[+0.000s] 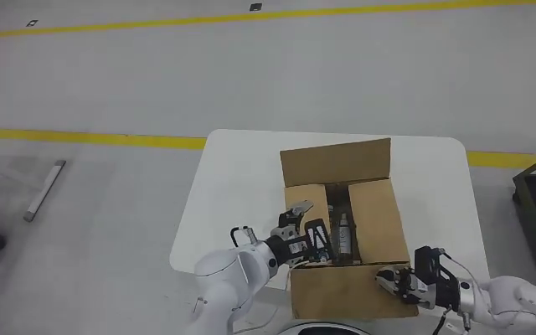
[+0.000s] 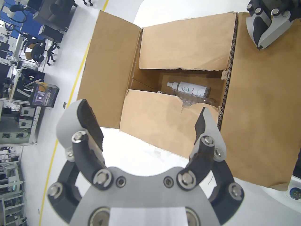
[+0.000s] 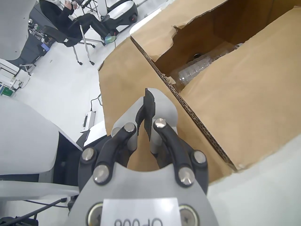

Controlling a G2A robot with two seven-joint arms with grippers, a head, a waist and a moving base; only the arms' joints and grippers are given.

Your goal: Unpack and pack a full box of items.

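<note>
A brown cardboard box (image 1: 373, 209) stands on the white table (image 1: 234, 184) with its far flap (image 1: 335, 163) upright and its near flap (image 1: 352, 289) folded outward. Two torn inner flaps half cover the opening. Inside lie a white spray bottle (image 2: 188, 90) and a clear crinkled plastic bottle (image 3: 195, 69). My left gripper (image 2: 145, 123) hovers open beside the box, over the nearer inner flap (image 2: 152, 111), with nothing between its fingers. My right gripper (image 3: 148, 99) is shut, its tips over the outer near flap (image 3: 122, 71); it also shows as the right gripper (image 2: 261, 43) in the left wrist view.
Bare table (image 1: 243, 159) lies to one side of the box and behind it. Yellow lines (image 1: 100, 136) cross the grey floor, a grey bar (image 1: 42, 191) lies on it, and a dark object (image 1: 526, 194) stands at the side.
</note>
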